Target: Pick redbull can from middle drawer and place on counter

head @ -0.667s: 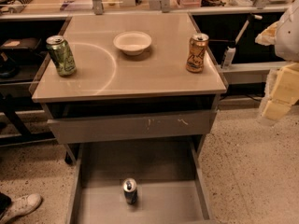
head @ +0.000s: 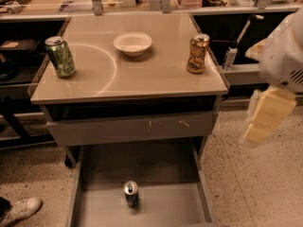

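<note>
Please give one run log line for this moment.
tool: right of beige counter | slim blue-silver can: upright in open grey drawer

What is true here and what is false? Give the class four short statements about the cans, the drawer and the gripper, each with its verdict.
1. The redbull can stands upright in the open middle drawer. True.
2. The gripper holds the redbull can. False: it hangs at the right, beside the counter, well away from the can.
3. A bowl sits on the counter between the green can and the orange-gold can. True.
4. The green can lies on its side. False: it stands upright on the left of the counter.
</note>
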`<act>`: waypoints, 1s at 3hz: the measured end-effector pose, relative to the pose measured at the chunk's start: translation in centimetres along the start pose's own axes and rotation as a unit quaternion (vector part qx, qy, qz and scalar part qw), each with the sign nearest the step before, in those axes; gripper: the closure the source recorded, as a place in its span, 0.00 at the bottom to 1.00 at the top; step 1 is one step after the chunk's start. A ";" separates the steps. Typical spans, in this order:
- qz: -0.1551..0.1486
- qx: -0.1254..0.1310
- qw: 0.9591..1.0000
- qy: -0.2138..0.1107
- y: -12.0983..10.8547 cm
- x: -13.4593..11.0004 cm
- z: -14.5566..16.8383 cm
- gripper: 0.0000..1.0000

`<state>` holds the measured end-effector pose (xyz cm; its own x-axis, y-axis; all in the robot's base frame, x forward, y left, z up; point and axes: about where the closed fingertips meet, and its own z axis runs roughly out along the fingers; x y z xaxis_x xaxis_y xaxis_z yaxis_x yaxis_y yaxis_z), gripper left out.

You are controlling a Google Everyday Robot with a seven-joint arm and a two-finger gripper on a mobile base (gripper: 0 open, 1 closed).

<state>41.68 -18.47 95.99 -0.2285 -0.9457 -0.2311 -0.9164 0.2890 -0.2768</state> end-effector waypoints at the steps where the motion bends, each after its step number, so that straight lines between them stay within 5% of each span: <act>1: 0.002 -0.025 0.999 -0.023 4.1 -1.9 5.4 0.00; 2: 0.003 -0.087 0.995 -0.041 9.3 -3.5 12.8 0.00; 3: 0.004 -0.113 0.993 -0.021 11.8 -1.9 15.0 0.00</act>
<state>36.20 -11.06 79.18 -0.2258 -0.9351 -0.2731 -0.9662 0.2507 -0.0596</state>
